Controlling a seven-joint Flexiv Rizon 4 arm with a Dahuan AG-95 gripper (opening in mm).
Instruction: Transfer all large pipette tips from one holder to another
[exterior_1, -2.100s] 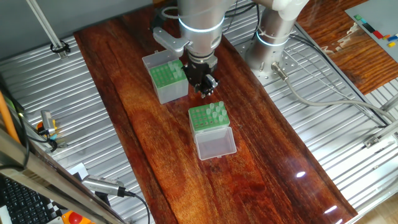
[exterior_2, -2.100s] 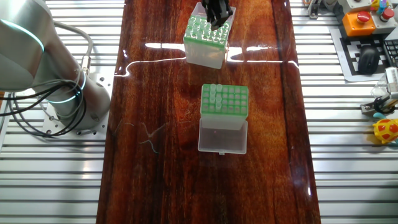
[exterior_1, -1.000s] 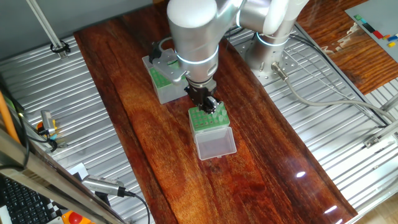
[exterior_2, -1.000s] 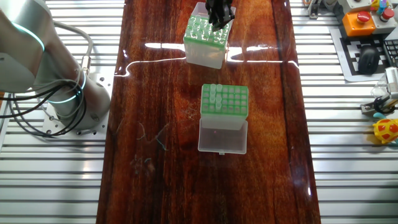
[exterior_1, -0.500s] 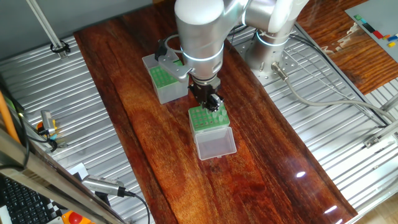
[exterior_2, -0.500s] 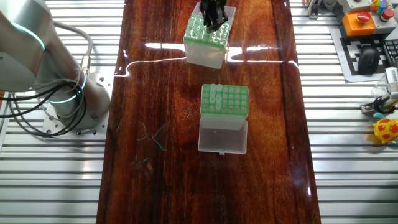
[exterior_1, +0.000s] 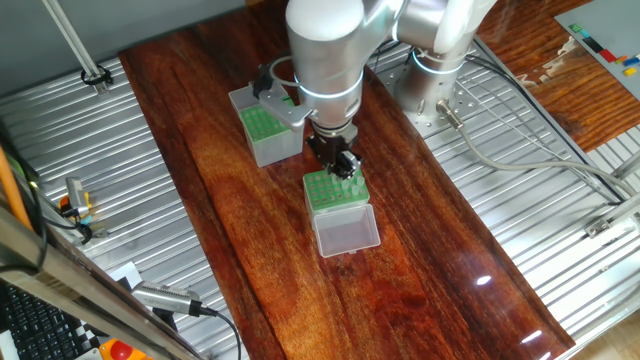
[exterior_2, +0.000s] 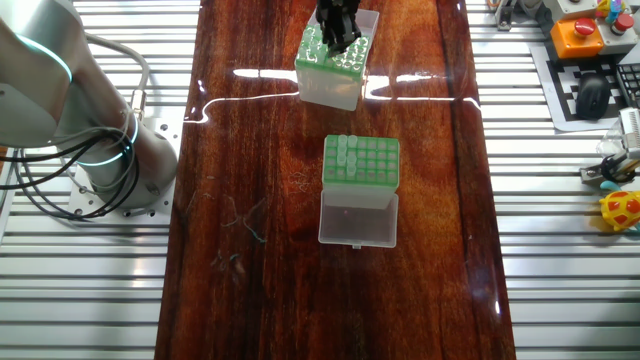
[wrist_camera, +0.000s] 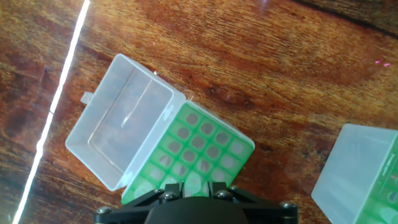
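The small clear-sided holder (exterior_1: 334, 192) (exterior_2: 328, 86) (wrist_camera: 205, 146) stands mid-table with its clear lid (exterior_1: 346, 233) (wrist_camera: 118, 134) folded open. Large pipette tips (exterior_1: 349, 180) (wrist_camera: 189, 155) show as pale rounds in its green grid. My gripper (exterior_1: 341, 166) (exterior_2: 337, 35) (wrist_camera: 195, 185) hangs just above the grid's edge. Its fingers are open, on either side of one tip's top. The other clear-sided box (exterior_1: 268, 146) (exterior_2: 362, 165) (wrist_camera: 367, 180) stands apart from it. A row of tips (exterior_2: 344, 155) stands along one side of that box.
The arm's base (exterior_1: 432, 70) (exterior_2: 110, 150) is bolted beside the wooden table on the slatted metal bench, with cables (exterior_1: 520, 160) trailing from it. An orange stop button (exterior_2: 580, 35) and small tools lie off the table's edge.
The gripper came down towards the clear-sided holder. Over the last second it shifted slightly sideways along the grid. The boxes have not moved.
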